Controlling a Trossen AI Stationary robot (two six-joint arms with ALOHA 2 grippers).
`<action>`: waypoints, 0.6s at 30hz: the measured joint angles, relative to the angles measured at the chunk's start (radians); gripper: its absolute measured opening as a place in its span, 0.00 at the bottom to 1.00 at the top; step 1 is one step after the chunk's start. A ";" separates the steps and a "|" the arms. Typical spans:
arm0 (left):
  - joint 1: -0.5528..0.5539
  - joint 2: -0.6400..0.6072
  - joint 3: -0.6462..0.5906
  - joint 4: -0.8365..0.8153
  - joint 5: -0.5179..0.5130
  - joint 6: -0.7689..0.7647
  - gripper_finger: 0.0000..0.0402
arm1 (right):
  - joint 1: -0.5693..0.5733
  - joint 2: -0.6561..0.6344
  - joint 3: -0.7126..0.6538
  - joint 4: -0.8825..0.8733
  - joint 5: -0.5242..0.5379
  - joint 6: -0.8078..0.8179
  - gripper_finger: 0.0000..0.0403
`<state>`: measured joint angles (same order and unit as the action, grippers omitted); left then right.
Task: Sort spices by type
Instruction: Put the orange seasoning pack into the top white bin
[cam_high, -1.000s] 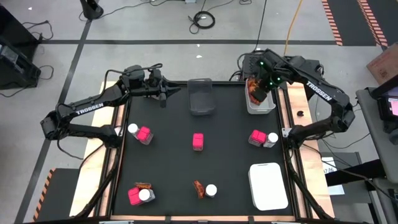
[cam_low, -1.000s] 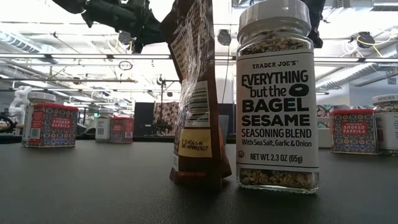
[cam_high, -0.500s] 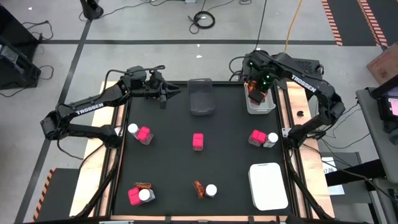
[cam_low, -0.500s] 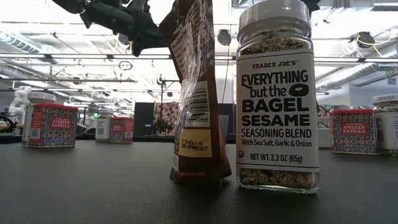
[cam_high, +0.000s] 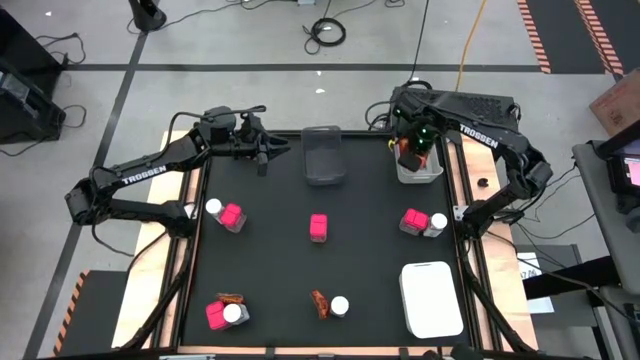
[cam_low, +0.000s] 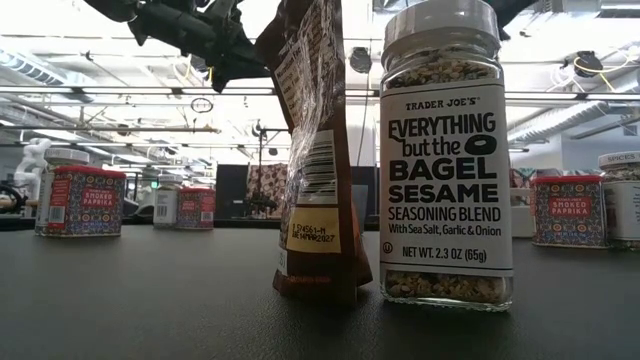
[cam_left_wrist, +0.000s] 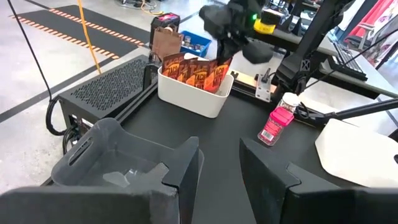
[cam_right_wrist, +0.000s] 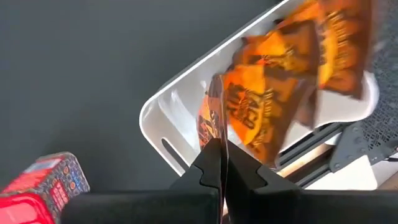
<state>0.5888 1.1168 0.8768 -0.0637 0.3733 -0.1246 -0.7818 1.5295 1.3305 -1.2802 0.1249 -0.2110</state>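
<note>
An orange-red sachet (cam_right_wrist: 219, 134) is pinched edge-on between the shut fingers of the right tool (cam_high: 412, 152), which hangs over the white bin (cam_high: 433, 171) at the far right corner of the surface (cam_high: 370, 240). Other sachets (cam_left_wrist: 198, 73) already stand in that bin — the left wrist view shows them upright in a row. Two more sachets lie at the near edge of the surface: one (cam_high: 231, 298) touching a pink pack (cam_high: 215, 315) and a white-lidded jar (cam_high: 235, 313) at the near left, one (cam_high: 320, 301) just beside a lone jar (cam_high: 340, 306) near the middle. In the low view that jar (cam_low: 445, 155) reads as an everything-bagel sesame seasoning blend, the sachet (cam_low: 315, 150) leaning next to it.

Across the middle, a jar (cam_high: 213, 208) touches a pink pack (cam_high: 232, 216) on the left, a single pink pack (cam_high: 318, 227) sits in the centre, and a pink pack (cam_high: 411, 220) and jar (cam_high: 437, 223) touch on the right. A second white bin (cam_high: 432, 298) stands at the near right, apparently upside down, and a dark grey tray (cam_high: 323, 155) at the far centre.

The left tool (cam_high: 263, 152) hovers at the far left beside the grey tray — its fingers (cam_left_wrist: 186, 171) partly apart, holding nothing.
</note>
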 joint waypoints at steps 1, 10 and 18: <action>0.000 0.000 0.000 0.000 0.000 0.000 0.30 | 0.000 0.000 -0.020 0.007 -0.001 -0.008 0.00; 0.000 0.000 0.000 0.001 0.000 0.000 0.30 | 0.000 0.000 -0.146 0.159 -0.023 -0.014 0.00; 0.000 0.000 0.000 0.001 -0.001 -0.002 0.30 | 0.000 0.000 -0.176 0.192 -0.021 -0.033 0.00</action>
<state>0.5888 1.1168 0.8768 -0.0625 0.3725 -0.1261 -0.7815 1.5295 1.1549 -1.0883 0.1043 -0.2440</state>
